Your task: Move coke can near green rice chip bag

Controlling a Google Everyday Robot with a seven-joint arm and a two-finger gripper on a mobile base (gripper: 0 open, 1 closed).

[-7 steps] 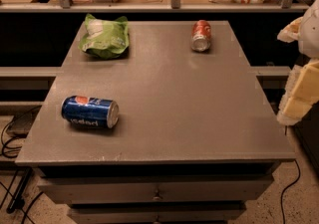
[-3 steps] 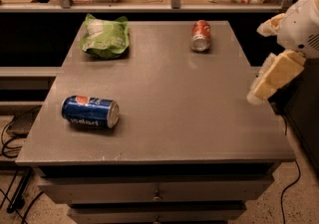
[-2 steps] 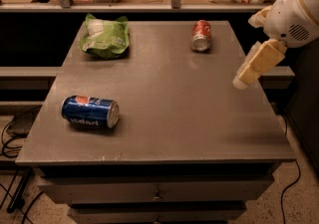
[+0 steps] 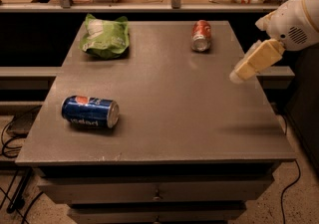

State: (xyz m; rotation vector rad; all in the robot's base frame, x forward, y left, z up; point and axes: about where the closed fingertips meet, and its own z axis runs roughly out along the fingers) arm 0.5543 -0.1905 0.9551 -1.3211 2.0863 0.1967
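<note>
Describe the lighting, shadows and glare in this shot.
Camera view: dim overhead light, brighter behind the table; the gripper, hovering over the table's right edge, throws a faint shadow toward the front; the green rice chip bag and the coke can catch mild glare.

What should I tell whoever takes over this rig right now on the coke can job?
The end effector holds nothing and hovers over the right edge of the grey table, in front of and to the right of the can.
The small red coke can lies on its side at the back right.
The soft light-green rice chip bag sits back left, well apart from it.
The blue Pepsi can lies front left, not part of the job.
Done: nothing yet.
Left: reach the can, grasp it, set it beside the bag.
</note>
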